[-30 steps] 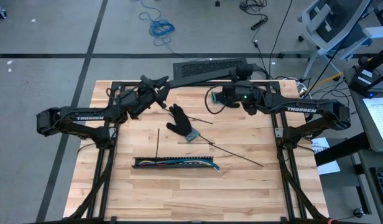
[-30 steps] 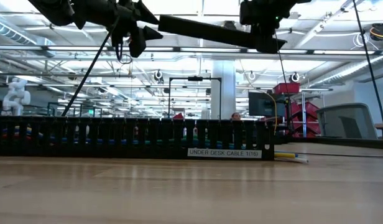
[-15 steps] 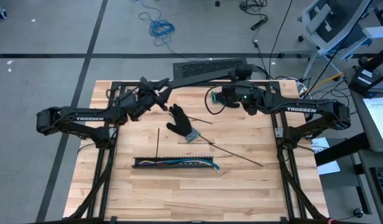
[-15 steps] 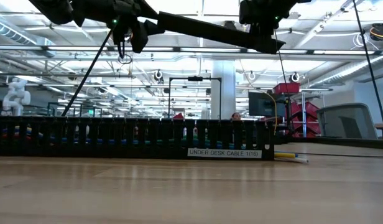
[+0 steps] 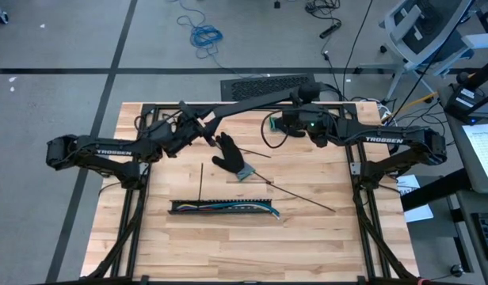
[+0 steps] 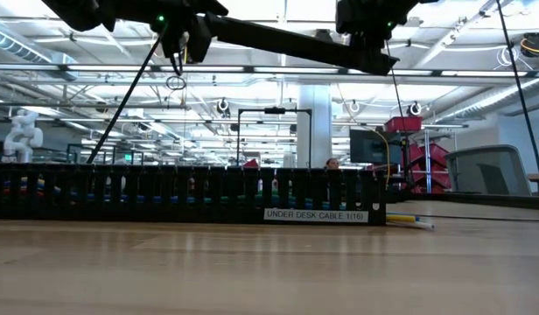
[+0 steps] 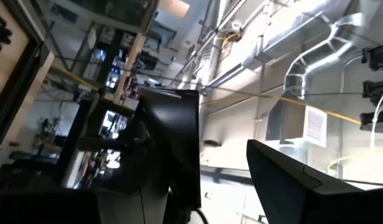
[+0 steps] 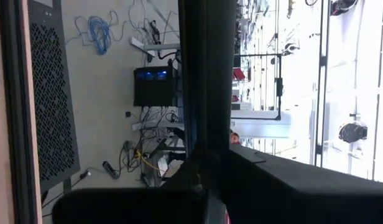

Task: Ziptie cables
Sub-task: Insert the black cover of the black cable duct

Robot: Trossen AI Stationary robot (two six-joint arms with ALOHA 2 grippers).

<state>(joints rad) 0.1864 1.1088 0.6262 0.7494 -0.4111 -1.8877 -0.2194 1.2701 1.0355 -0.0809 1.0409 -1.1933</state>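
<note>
Nearest the front edge of the desk (image 5: pixel 188 245), the cables (image 5: pixel 228 208) lie inside a black slotted strip (image 5: pixel 222 207), their ends poking out at its right. Beyond it lie thin black sticks (image 5: pixel 201 182) and a black glove (image 5: pixel 228 153). Farther back, the left claw (image 5: pixel 198 127) hangs half open and empty, while the right claw (image 5: pixel 276 125) is fully closed, holding a long black strip, near the far edge.

Since a second ago, the left end effector (image 5: pixel 198 124) has swung clockwise and crept toward six o'clock and the black glove (image 5: pixel 228 153); in the low view it has risen toward twelve o'clock.
</note>
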